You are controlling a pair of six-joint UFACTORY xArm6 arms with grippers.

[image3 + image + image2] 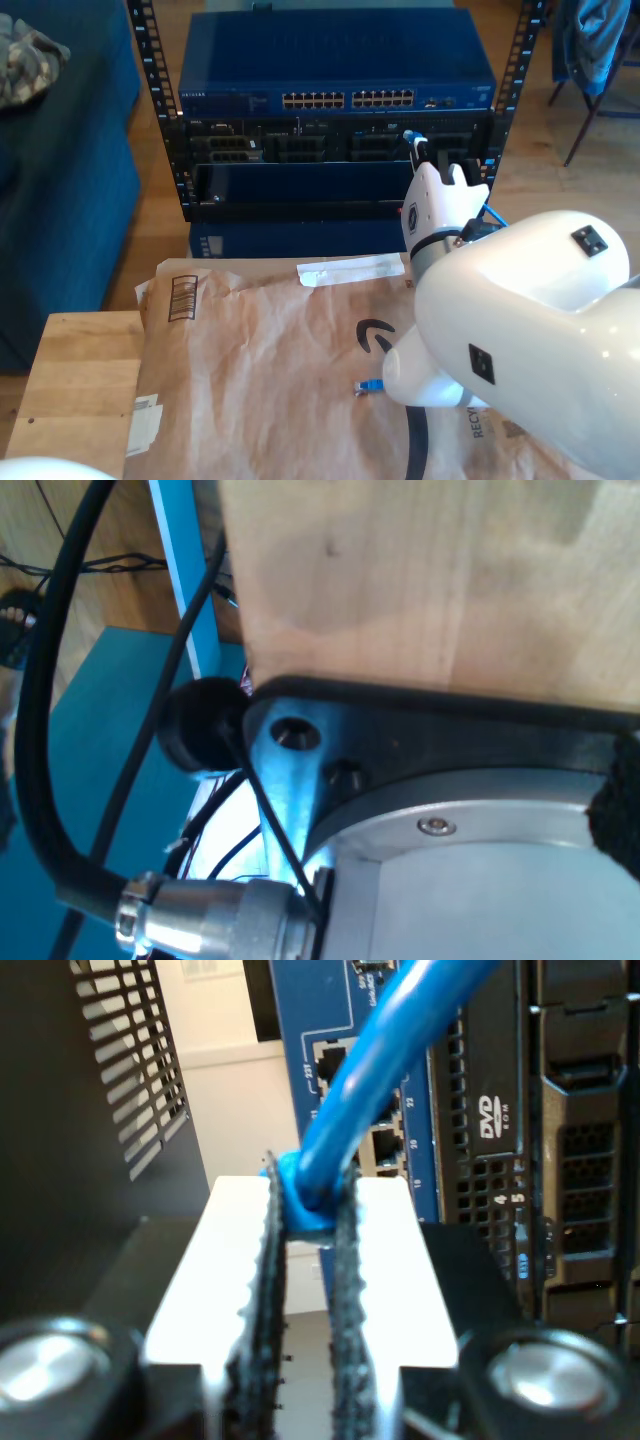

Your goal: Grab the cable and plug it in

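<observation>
While its serrated jaws clamp the thin bright blue cable (330,1170), my second gripper (416,148) reaches level toward the blue rack switch (335,75); my first gripper's state cannot be told

Blue network switch (335,75) atop a rack (port rows facing out), crumpled brown paper (270,350), wooden block (75,385)
</observation>
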